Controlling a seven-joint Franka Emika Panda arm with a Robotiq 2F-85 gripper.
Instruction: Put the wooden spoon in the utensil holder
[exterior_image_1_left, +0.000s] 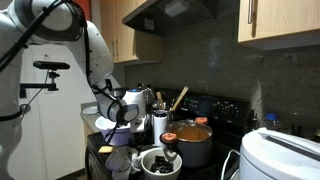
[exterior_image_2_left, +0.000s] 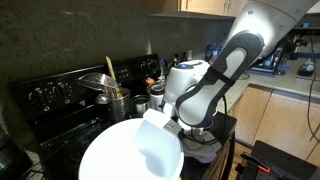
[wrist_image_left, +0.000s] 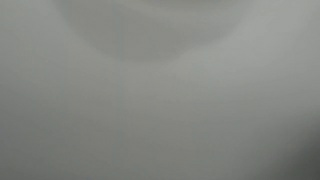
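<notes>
My wrist view is plain grey blur; my hand is tiny, so I cannot tell its grip.

1. Utensil holder: shiny silver metal.
2. Pot: steel-grey, with orange contents.
3. Mixing bowl: purple outside, white inside.
4. Stove: black.
5. Arm: white, with dark joints.
6. Wrist view: flat, unpatterned grey.

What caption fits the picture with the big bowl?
White robot arm bends low behind a big bowl, near the utensil holder.
</notes>
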